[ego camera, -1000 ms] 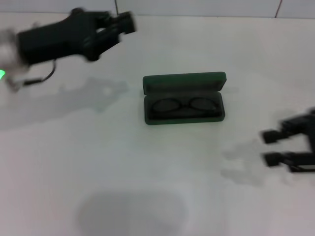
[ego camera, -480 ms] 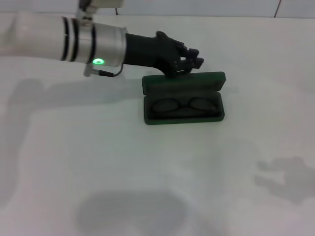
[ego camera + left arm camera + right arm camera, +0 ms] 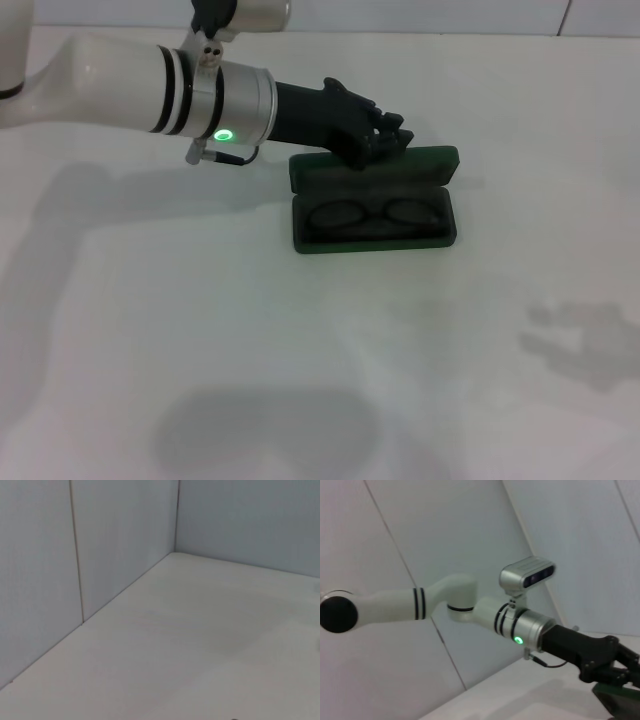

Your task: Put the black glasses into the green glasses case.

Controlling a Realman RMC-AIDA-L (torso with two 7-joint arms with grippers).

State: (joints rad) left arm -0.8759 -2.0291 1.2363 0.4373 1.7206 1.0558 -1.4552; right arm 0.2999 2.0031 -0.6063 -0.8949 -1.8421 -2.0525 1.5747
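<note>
The green glasses case (image 3: pixel 425 168) lies open in the middle of the white table, its lid standing up at the far side. The black glasses (image 3: pixel 378 212) lie folded inside the case's lower half. My left gripper (image 3: pixel 396 134) reaches in from the left and sits at the top edge of the lid, touching or just above it. The right wrist view shows the left arm and the left gripper (image 3: pixel 619 668) over a corner of the case (image 3: pixel 621 703). My right gripper is out of view.
The white table (image 3: pixel 300 360) spreads around the case, with a tiled wall along its far edge (image 3: pixel 450 15). The left wrist view shows only the table top (image 3: pixel 210 630) and a wall corner. The left arm's white forearm (image 3: pixel 130 85) spans the far left.
The left arm swung in from the far left to the case's lid and has lowered well down onto it. The right gripper has withdrawn out of view on the right.
</note>
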